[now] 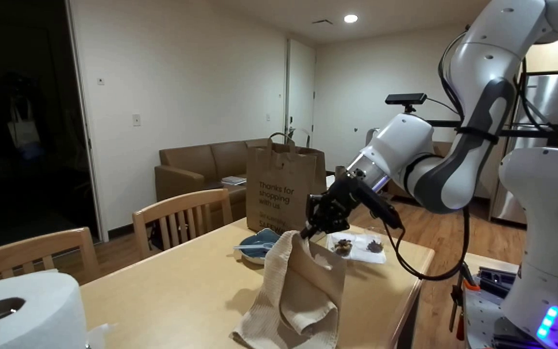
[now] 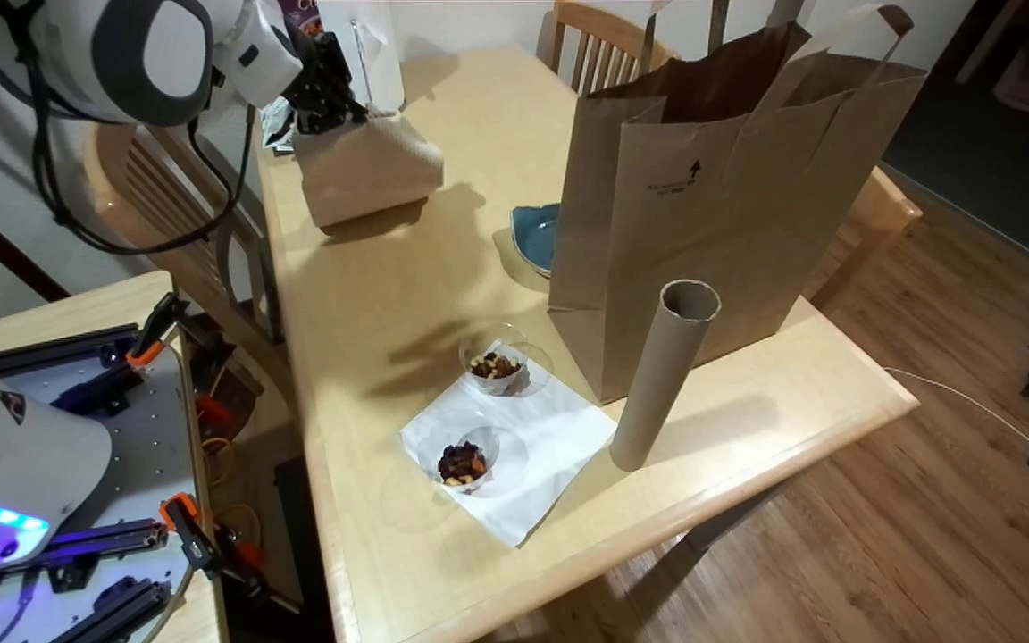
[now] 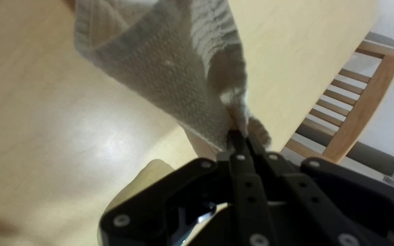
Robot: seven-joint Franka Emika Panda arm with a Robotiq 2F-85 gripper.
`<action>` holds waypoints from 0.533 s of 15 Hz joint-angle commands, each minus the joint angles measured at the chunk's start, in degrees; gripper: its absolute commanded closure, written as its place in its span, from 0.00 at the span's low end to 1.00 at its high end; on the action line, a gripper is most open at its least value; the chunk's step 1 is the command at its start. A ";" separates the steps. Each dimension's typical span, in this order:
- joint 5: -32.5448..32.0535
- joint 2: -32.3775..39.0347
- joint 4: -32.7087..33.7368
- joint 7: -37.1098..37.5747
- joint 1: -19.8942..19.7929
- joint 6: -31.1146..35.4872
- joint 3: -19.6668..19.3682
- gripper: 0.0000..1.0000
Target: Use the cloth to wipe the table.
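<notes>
Hand [image 3: 242, 137] pinched closed on the cloth [image 3: 166, 65], draped over the desk [image 2: 372, 281] near its robot-side long edge; contact unclear. Probably placing stage: next, let go of the cloth.

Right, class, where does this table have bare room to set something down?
Bare tabletop lies between the cloth and the white napkin, and between the blue bowl and the paper towel roll. It's crowded beside the paper bag, where the blue bowl, cardboard tube and white napkin cluster.
</notes>
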 commanded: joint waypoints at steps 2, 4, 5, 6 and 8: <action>-13.49 -4.30 -0.67 15.68 0.14 0.00 -7.21 0.99; -21.49 -4.35 -0.05 22.21 0.99 -0.01 -11.76 0.99; -16.22 -3.17 -0.02 16.44 0.21 -0.01 -8.74 0.96; -18.86 -3.41 -0.03 18.63 0.21 -0.01 -10.31 0.96; -19.94 -3.79 -0.04 19.42 0.23 -0.01 -11.40 0.96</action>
